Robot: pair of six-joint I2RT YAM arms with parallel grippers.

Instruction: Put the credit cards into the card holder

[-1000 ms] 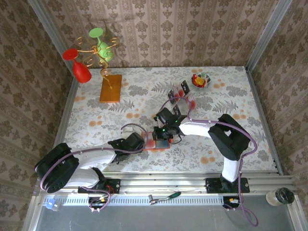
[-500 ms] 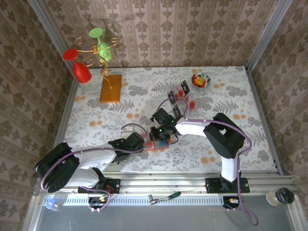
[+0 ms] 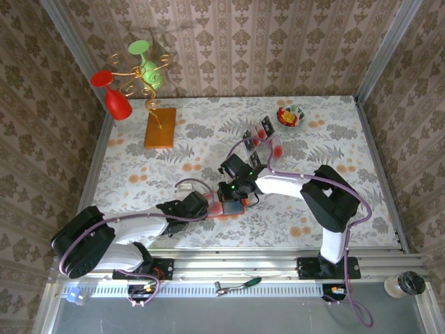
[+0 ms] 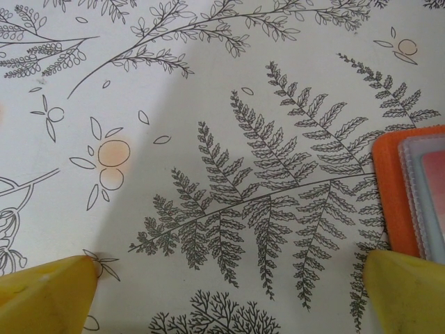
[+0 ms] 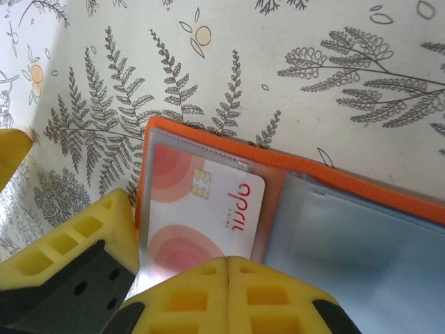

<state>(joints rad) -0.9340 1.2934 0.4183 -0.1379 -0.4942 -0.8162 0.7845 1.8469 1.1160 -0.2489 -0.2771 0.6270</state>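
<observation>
The orange-red card holder (image 5: 299, 169) lies open on the patterned table, its grey-blue inside (image 5: 354, 243) facing up. A pale pinkish credit card (image 5: 208, 202) sits partly inside its clear sleeve. My right gripper (image 5: 228, 268) is shut, its tips together at the card's near edge. From above, the right gripper (image 3: 233, 195) is over the holder (image 3: 228, 208). My left gripper (image 4: 229, 268) is open and empty just left of the holder (image 4: 391, 188), with one finger (image 5: 97, 233) beside its edge. More credit cards (image 3: 263, 129) stand in a clear tray.
The clear tray (image 3: 272, 147) stands just behind the right arm. A small bowl (image 3: 290, 115) sits at the back right. At the back left is an orange-brown board (image 3: 160, 127) with a gold wire stand holding red and green glasses.
The right gripper has edged slightly left over the holder, still shut. The left arm has stayed where it was.
</observation>
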